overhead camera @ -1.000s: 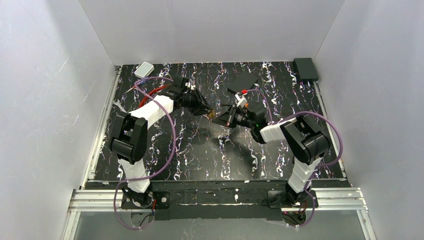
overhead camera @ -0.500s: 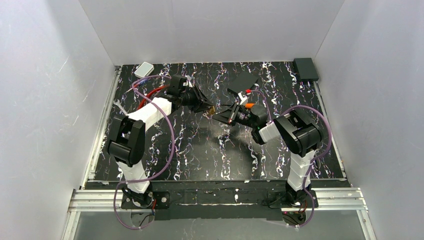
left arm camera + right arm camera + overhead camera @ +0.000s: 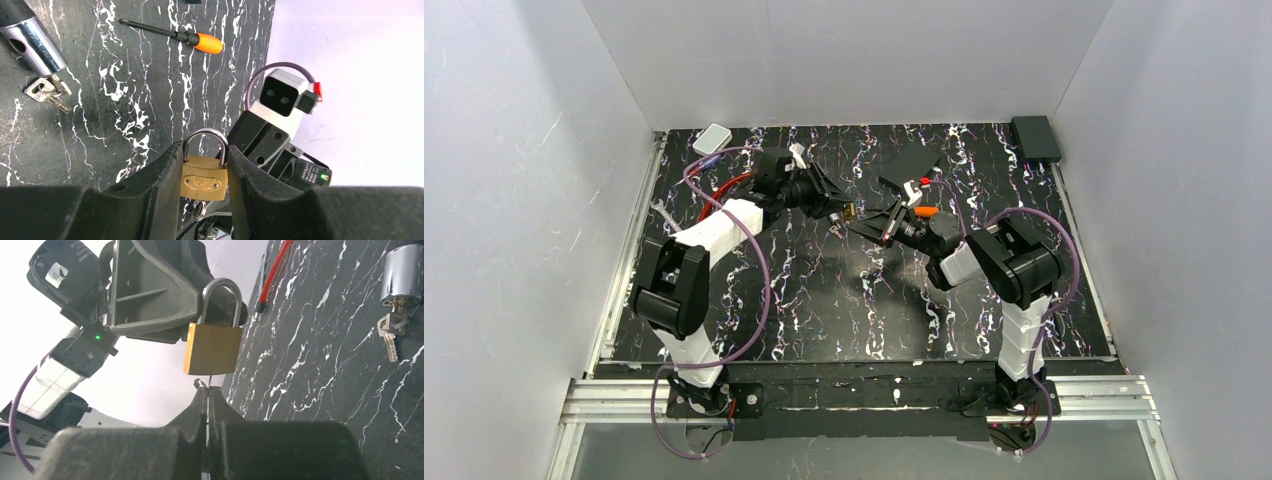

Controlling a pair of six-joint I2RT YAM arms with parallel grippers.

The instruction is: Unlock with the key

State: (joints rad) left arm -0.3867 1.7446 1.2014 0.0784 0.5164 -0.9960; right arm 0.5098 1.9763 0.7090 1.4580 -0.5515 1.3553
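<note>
A small brass padlock (image 3: 202, 181) with a silvery shackle (image 3: 205, 134) hangs in the air, my left gripper (image 3: 203, 150) shut on its sides. From the other side it shows as a plain brass block (image 3: 212, 347). The key (image 3: 210, 381) is seen edge-on as a thin blade reaching up to the padlock's underside, with its ring (image 3: 199, 384) beside it. My right gripper (image 3: 208, 392) is shut on the key just below the padlock. In the top view the two grippers meet over the middle back of the table, at the padlock (image 3: 848, 211).
A chrome cylinder lock (image 3: 32, 42) lies on the marbled table with a bunch of keys (image 3: 47, 95) hanging from it. An orange-handled screwdriver (image 3: 200, 40) and a red cable (image 3: 274, 277) lie nearby. A white box (image 3: 712, 139) and a black box (image 3: 1036, 137) sit at the back corners.
Both grippers have moved together a little towards the back of the table, padlock and key staying joined. The right wrist has turned.
</note>
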